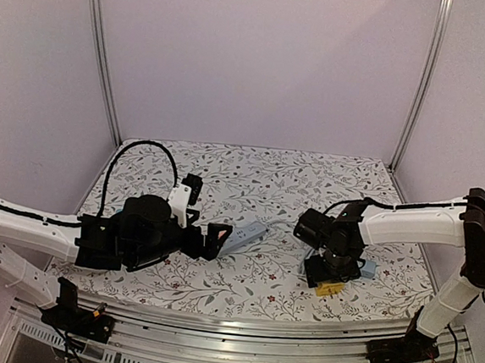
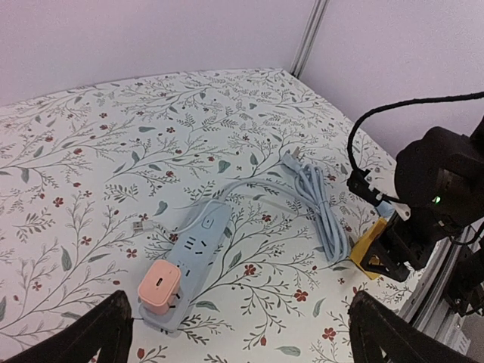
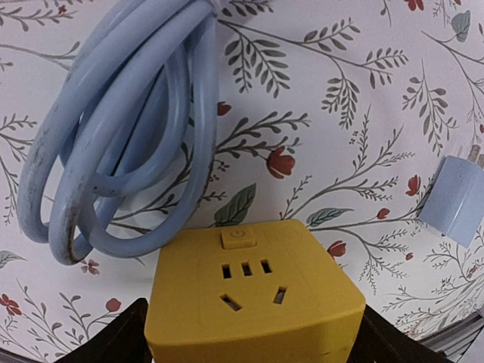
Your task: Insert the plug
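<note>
A pale blue power strip [image 2: 198,240] lies on the floral table, and it also shows in the top view [image 1: 249,231]. A pink charger plug [image 2: 159,290] sits on the strip's near end. My left gripper [image 2: 242,349] is open and empty, just short of that end, with its dark fingers [image 2: 94,334] at the lower corners of the view. My right gripper [image 3: 249,344] is open around a yellow socket cube [image 3: 253,299], seen in the top view [image 1: 328,287] low over the table's front right.
The strip's coiled blue cable [image 3: 128,128] lies just beyond the yellow cube. The strip's blue wall plug [image 3: 454,200] lies to the right of the cube. A small USB connector [image 2: 141,224] lies left of the strip. The table's front edge is close to the right gripper.
</note>
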Robot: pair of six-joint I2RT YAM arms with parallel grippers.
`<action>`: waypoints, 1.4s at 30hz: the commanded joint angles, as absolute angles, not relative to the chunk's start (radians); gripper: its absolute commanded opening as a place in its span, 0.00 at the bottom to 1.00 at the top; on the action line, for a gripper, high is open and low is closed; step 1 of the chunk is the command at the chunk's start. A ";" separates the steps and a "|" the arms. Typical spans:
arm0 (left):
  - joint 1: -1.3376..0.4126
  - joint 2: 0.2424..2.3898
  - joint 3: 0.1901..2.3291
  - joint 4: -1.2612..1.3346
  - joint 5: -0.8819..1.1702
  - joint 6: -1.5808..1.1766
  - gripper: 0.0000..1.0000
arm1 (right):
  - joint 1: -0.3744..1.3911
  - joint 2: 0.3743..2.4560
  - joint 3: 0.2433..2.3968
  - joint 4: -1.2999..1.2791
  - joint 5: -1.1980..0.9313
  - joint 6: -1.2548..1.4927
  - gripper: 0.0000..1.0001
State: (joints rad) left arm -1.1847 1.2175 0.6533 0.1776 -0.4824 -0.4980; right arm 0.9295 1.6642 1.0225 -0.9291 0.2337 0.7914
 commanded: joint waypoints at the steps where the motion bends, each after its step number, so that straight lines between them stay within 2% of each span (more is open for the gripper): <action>1: -1.203 1.212 0.643 0.170 -0.482 -0.485 0.99 | 0.936 1.676 1.043 -0.930 0.250 0.798 0.87; 8: -1.203 1.213 0.643 0.170 -0.489 -0.485 0.99 | 0.936 1.636 1.035 -0.938 0.231 0.808 0.96; 17: -1.203 1.214 0.643 0.170 -0.492 -0.483 0.99 | 0.959 1.596 1.024 -0.964 0.224 0.842 0.96; 30: -1.203 1.214 0.644 0.167 -0.502 -0.482 0.99 | 0.965 1.590 0.999 -0.985 0.240 0.877 0.87; 42: -1.203 1.212 0.644 0.163 -0.505 -0.477 0.99 | 0.965 1.624 0.989 -0.958 0.260 0.876 0.65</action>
